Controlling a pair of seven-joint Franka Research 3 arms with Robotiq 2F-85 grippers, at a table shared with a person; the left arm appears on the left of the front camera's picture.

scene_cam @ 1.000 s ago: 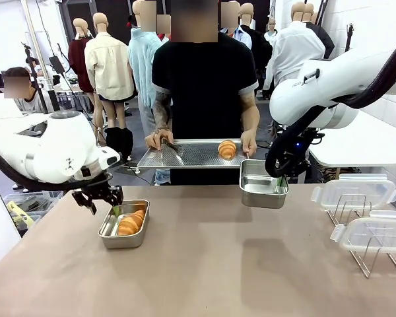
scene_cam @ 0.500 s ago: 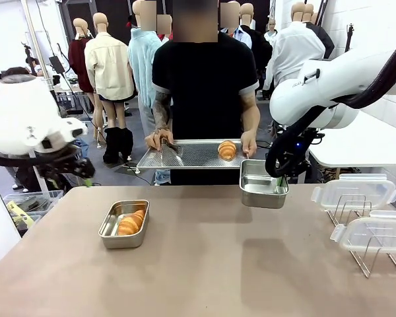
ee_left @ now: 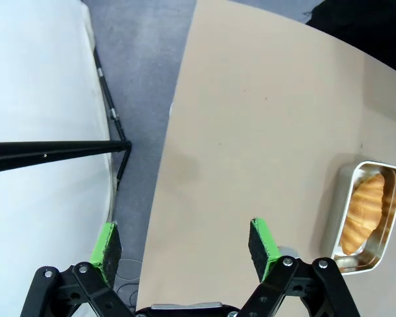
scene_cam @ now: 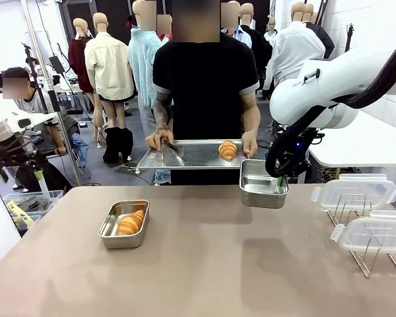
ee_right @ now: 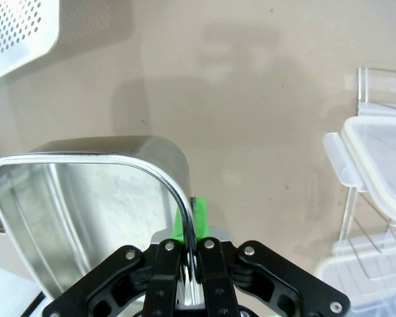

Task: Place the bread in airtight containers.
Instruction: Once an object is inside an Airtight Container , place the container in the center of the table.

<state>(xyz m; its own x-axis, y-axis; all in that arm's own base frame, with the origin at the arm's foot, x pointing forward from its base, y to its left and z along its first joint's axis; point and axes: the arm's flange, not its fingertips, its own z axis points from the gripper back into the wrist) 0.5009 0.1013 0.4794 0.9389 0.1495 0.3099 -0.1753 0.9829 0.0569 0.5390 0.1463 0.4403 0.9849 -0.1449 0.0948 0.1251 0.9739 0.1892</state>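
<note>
One croissant [scene_cam: 131, 222] lies in a steel tin [scene_cam: 107, 229] on the left of the table. In the left wrist view my left gripper [ee_left: 183, 241] hangs open and empty above the table's left edge, and that tin [ee_left: 335, 191] with its croissant [ee_left: 364, 214] lies off to the side. A second croissant [scene_cam: 228, 149] rests on the perforated tray [scene_cam: 191, 156] that the person holds. My right gripper [scene_cam: 277, 179] is shut on the rim of an empty tin [scene_cam: 261, 188], held at the table's far edge below the tray. In the right wrist view the jaws pinch that tin's [ee_right: 72, 198] wall.
Two clear white-rimmed lids [scene_cam: 355, 191] [scene_cam: 376, 234] stand in a wire rack [scene_cam: 366, 254] at the table's right. The person's hand holds tongs [scene_cam: 171, 146] on the tray. My left arm [scene_cam: 3, 135] is at the picture's far left edge, off the table.
My left gripper opened, leaving the croissant in the left tin, and the left arm rose and swung away to the left. The right arm and its tin have not moved.
</note>
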